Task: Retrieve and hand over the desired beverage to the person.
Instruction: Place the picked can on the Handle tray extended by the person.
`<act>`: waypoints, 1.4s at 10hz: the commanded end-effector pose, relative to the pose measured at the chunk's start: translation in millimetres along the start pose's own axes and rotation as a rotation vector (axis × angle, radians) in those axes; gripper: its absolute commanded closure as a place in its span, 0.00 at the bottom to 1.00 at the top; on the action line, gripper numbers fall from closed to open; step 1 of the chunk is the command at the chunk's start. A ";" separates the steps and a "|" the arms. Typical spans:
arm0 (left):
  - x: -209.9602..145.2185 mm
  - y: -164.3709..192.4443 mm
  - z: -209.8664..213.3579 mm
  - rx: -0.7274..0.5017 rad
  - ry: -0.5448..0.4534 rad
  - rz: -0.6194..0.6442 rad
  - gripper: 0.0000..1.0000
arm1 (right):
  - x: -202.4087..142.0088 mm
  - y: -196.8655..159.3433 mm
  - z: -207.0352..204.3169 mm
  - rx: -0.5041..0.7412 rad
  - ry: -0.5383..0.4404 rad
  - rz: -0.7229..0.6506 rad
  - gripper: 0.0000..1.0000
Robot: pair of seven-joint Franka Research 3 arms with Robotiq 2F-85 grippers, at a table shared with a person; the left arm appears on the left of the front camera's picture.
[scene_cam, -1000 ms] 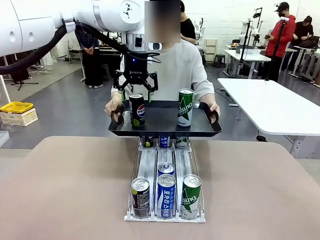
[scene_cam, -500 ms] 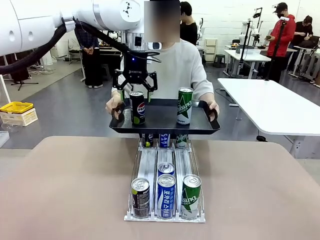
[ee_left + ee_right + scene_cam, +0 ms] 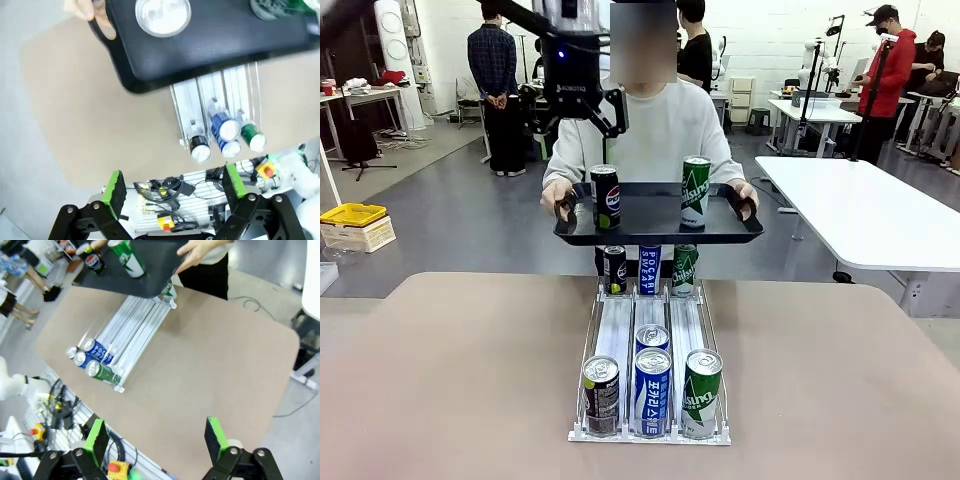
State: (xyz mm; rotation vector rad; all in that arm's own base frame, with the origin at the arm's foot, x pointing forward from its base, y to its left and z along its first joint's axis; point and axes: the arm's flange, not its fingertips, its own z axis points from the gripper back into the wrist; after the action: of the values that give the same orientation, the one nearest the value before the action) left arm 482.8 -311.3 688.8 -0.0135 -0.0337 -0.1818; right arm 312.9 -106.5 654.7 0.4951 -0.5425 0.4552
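- The left gripper (image 3: 572,118) hangs high over the far edge of the desk (image 3: 450,370), jaws spread and holding nothing, above and a little left of the dark cola can (image 3: 605,197).
- That cola can, a slim glossy cylinder with a bright silver lid, stands on the left part of the black tray (image 3: 650,222); I judge the delivery done, with only the arm's retreat left.
- The person (image 3: 665,130), in a soft light grey sweatshirt, grips the matte, shallow, round-cornered tray by its cut-out handles with both hands, above the far end of the rack.
- A green can (image 3: 695,191) stands on the tray's right part.
- Below, the clear plastic rack (image 3: 650,340) runs in three ribbed lanes on the smooth tan desk, with upright black, blue and green cans at its near and far ends.
- The right gripper (image 3: 155,440) hovers high over the desk's near side, green-padded jaws spread wide and empty.
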 end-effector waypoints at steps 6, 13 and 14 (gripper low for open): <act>-129.3 56.2 -64.3 -0.030 -0.230 -0.224 0.00 | 0.6 -0.2 -2.0 0.016 -0.011 0.007 0.00; -130.4 57.3 -65.9 -0.011 -0.225 -0.190 0.00 | 0.6 -0.2 -2.0 0.016 -0.011 0.007 0.00; -130.4 57.3 -65.9 -0.011 -0.225 -0.190 0.00 | 0.6 -0.2 -2.0 0.016 -0.011 0.007 0.00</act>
State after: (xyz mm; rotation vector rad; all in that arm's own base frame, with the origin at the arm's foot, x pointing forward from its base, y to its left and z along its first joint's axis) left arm 367.0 -233.1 616.4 -0.0481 -0.2474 -0.3676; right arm 312.9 -106.4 654.7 0.4950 -0.5423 0.4553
